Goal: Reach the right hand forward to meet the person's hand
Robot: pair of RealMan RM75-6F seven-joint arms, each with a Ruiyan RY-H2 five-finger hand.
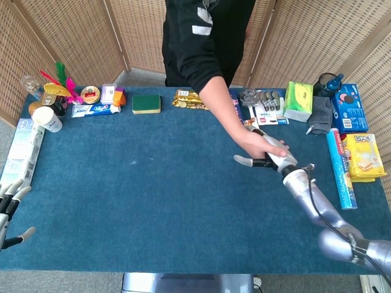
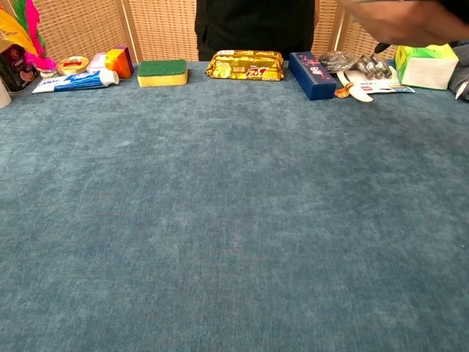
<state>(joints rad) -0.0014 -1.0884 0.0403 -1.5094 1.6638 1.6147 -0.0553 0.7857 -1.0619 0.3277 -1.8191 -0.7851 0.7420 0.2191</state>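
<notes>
Right hand (image 1: 267, 156) out over the right-centre of the table (image 1: 153, 201), fingers apparently inside the person's hand (image 1: 255, 141), which comes from the far side, just far-left of it. Thumb sticking out left. Left hand (image 1: 9, 210) open, well apart.

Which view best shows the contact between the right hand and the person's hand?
The head view: from above, the person's hand lies over the right hand above the blue table. The chest view catches only the person's forearm and sleeve at the top edge.
</notes>
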